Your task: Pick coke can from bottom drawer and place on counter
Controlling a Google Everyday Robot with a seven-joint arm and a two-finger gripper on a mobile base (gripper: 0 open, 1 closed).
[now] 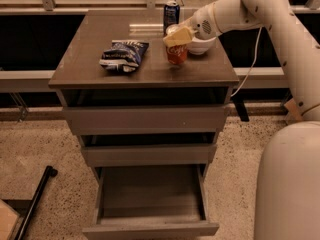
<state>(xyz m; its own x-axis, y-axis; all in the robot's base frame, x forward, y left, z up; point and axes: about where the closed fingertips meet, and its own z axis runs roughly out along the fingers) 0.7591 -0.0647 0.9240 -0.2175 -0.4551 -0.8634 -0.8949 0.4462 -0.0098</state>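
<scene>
The coke can (pixel 176 54), red with white script, stands upright on the counter (pixel 90 59) right of the middle. My gripper (pixel 178 36) is around the upper part of the can, reaching in from the right on the white arm (pixel 235 9). The bottom drawer (pixel 150 196) is pulled open at the foot of the cabinet, and its inside shows nothing in it.
A dark blue can (pixel 171 13) stands behind the coke can. A white bowl (pixel 201 46) sits just to its right. A blue chip bag (pixel 123 55) lies left of it. The two upper drawers are slightly open. My white base (pixel 287 184) is at the lower right.
</scene>
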